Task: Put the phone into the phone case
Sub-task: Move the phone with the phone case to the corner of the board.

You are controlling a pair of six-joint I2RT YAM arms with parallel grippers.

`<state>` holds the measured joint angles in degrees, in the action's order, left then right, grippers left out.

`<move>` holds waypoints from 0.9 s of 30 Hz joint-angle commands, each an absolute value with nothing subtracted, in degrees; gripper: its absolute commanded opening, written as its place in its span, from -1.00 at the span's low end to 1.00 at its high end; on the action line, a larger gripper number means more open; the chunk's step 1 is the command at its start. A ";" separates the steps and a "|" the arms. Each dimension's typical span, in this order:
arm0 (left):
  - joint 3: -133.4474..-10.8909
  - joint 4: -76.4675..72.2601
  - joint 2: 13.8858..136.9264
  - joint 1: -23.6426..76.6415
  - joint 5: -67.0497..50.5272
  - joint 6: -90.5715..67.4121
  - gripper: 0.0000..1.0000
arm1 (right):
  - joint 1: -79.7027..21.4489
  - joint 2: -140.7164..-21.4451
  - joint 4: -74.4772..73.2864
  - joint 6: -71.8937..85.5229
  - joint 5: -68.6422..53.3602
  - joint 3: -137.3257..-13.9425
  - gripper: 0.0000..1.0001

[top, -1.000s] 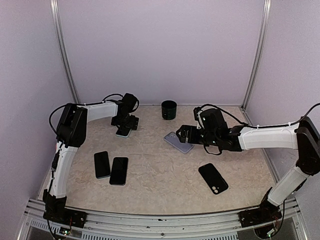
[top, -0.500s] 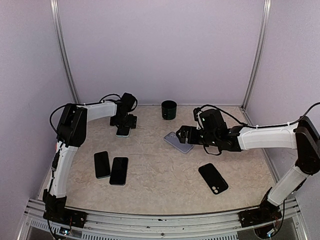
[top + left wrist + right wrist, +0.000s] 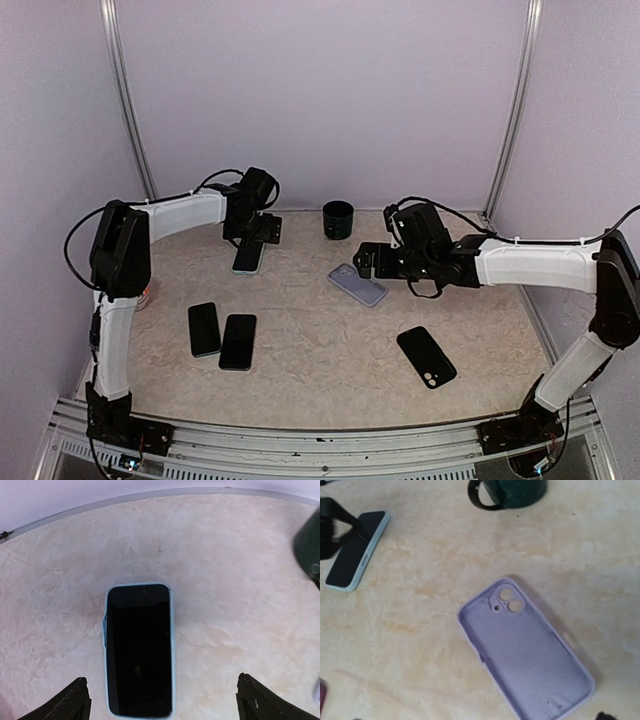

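Left hand, fingers wide apart, hovers over the blue-edged phone lying screen-up at the bench's 10 o'clock; right hand, likewise spread, hangs above the lilac case near centre

Pale lilac walls on three sides; metal corner posts; beige marbled tabletop; soft even light.

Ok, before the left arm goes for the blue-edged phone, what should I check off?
1. Left gripper open, empty: ok.
2. Phone flat, screen up, within the fingers' span: ok.
3. Lilac case empty, hollow side up: ok.
4. Right gripper open, off the case: ok.
5. Green mug apart from the case: ok.
6. Phone fits this case: cannot tell.
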<state>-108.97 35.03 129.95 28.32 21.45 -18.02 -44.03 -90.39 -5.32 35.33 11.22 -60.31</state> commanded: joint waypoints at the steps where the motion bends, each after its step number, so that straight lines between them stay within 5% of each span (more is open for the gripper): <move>1: -100.69 32.77 118.80 30.90 17.38 -21.59 0.98 | -44.72 -92.29 -10.74 33.24 9.96 -63.16 0.99; 16: -60.73 26.20 86.62 39.58 12.46 -33.99 0.98 | -49.14 -95.70 -9.86 33.75 6.39 -65.12 0.99; 27: -49.09 19.45 85.40 44.71 10.64 -41.61 0.98 | -49.35 -92.94 -8.57 33.96 6.56 -61.53 0.99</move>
